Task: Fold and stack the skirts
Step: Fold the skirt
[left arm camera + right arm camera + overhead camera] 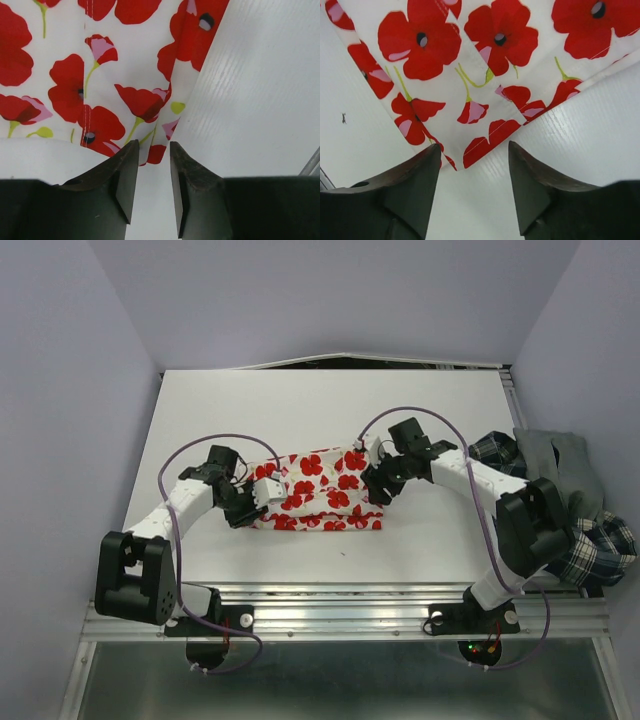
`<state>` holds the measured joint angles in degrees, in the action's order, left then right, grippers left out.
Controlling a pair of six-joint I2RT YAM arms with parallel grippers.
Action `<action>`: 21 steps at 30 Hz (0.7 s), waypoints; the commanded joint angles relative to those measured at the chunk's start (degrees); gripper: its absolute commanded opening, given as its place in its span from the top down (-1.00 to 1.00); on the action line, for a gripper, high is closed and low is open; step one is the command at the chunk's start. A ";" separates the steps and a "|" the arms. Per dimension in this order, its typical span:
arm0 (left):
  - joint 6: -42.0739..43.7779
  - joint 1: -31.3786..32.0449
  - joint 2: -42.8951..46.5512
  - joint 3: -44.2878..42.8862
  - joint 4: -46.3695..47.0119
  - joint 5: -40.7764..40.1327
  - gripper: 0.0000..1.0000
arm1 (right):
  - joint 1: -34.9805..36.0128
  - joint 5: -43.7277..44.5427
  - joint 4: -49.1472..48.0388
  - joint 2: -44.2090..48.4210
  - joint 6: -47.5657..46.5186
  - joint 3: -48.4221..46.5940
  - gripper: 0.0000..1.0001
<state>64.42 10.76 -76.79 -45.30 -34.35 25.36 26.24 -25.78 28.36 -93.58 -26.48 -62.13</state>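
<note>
The red-flowered skirt (325, 490) is laid folded on the surface (300, 400) between the 2 claws. The left claw (154, 150) is seen open by a narrow gap, with nothing held; a corner of the cloth lies just ahead of its tips. The right claw (475, 150) is open wider and also empty, and a cloth corner touches the tip of 1 finger (427, 165).

If either claw is moved sideways while low, that corner could be caught and dragged, and the fold would be opened. A lift straight up is judged safer.

The grey skirt (560, 455) and the plaid skirt (600, 550) are heaped well to the outer side of the right claw, beside its arm, and partly hang over the surface edge. A wide swing of that arm could push them off. Bare surface is seen beyond both claws and behind them.
</note>
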 commanded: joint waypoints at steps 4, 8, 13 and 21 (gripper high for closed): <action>-0.35 0.84 4.64 -3.74 -7.92 1.52 0.08 | -0.05 -1.19 2.57 3.66 3.01 -7.92 -0.42; -5.62 0.84 4.11 -7.78 -5.56 1.79 0.08 | 3.54 -2.52 3.55 4.19 4.15 -7.66 -0.52; -9.13 0.84 0.16 -9.02 -1.25 1.53 0.16 | 8.03 -0.06 -0.32 2.80 5.56 -3.62 -0.38; -10.98 0.84 -4.76 -8.85 1.56 4.34 0.18 | 12.69 11.09 -7.61 1.12 5.22 4.29 -0.47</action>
<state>55.00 11.29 -81.87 -53.43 -34.46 26.79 37.63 -21.58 26.11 -93.01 -20.93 -60.97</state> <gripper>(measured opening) 0.405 0.742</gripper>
